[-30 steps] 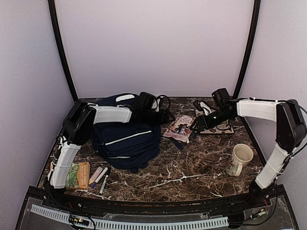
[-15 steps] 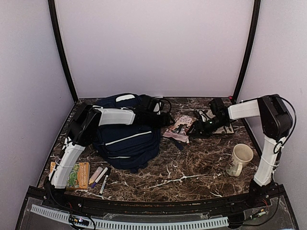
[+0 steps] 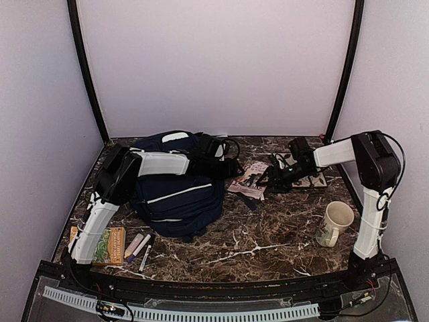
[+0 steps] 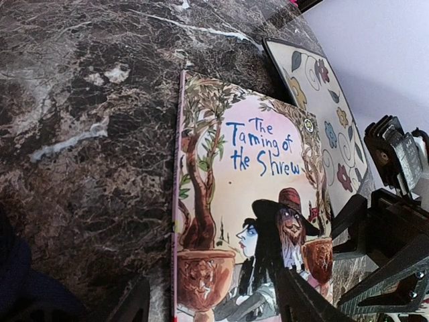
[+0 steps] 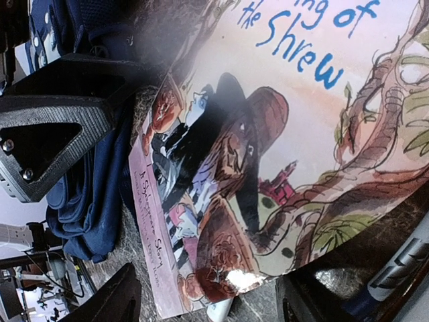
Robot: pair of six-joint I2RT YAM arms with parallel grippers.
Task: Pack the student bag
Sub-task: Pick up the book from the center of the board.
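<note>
Packing looks barely begun: the book [image 3: 251,178] lies by the back edge of the table [image 3: 268,235], beside the student bag [image 3: 177,194]. The left gripper [image 4: 213,303] and right gripper [image 5: 204,302] flank it, both wide open and empty.

Tight quarters at the far middle of the marble table [image 3: 268,248]: left gripper [image 3: 232,168] and right gripper [image 3: 265,180] nose to nose over the pink book [image 3: 249,176], both with jaws spread, near each other. Blocking the left side: the student bag [image 3: 177,194], bulking up just beside the book. Hemming the right: a flowered tile [image 3: 312,179] just beside the book's far edge. Open stone through the centre and front middle. Near the front corners, well apart: a mug [image 3: 335,223] at right, an orange box [image 3: 107,245] and markers [image 3: 139,247] at left
</note>
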